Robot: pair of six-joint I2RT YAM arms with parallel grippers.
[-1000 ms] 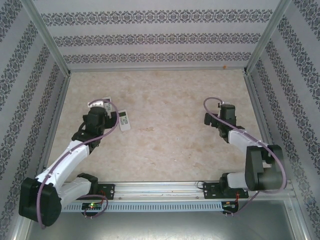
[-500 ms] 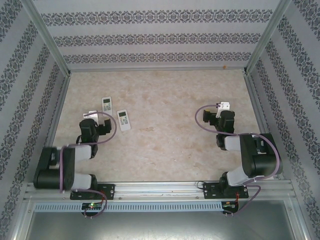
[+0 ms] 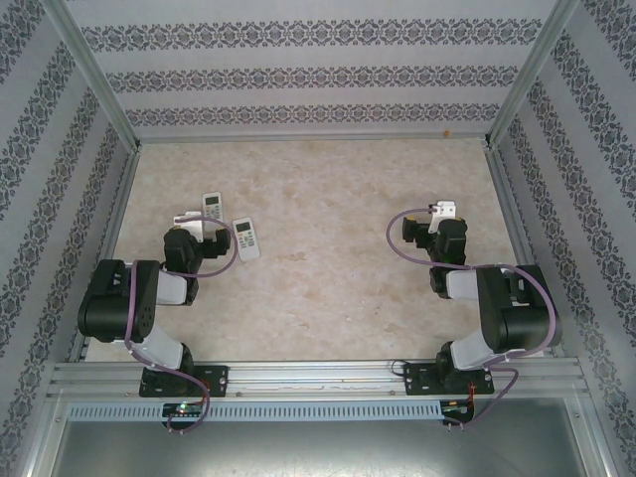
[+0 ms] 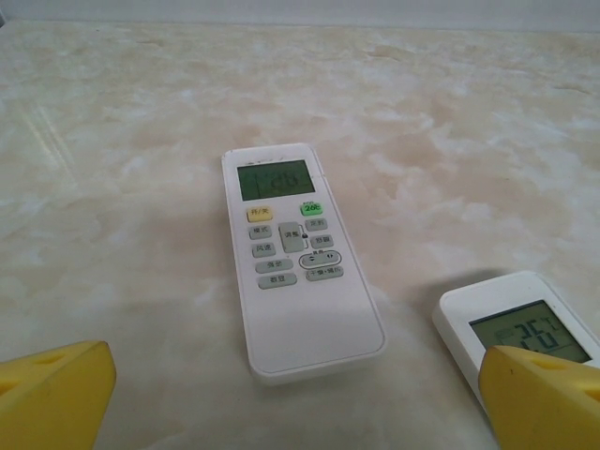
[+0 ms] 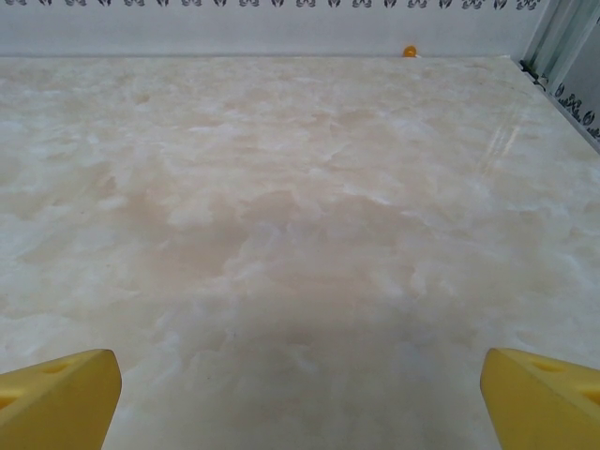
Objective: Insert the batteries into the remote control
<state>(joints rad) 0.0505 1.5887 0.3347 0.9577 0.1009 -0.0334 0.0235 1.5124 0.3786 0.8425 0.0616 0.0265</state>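
The left fingers [image 4: 56,398] and right fingers [image 5: 56,398] stand wide apart and hold nothing above the beige marbled worktop [image 5: 300,234]. Just ahead of the left pair a white plastic remote control [image 4: 511,323] lies face up, with a second white remote [image 4: 291,253] to its right. Both are probably light, rigid and slick, best gripped across the long edges. The battery bays face down and are hidden, but the lit screens [image 4: 274,178] suggest batteries inside.

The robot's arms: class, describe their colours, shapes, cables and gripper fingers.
Both the left arm and right arm have chunky black joints, white link sections and a looping purple cable. The left gripper and right gripper have yellow wedge-shaped fingers.
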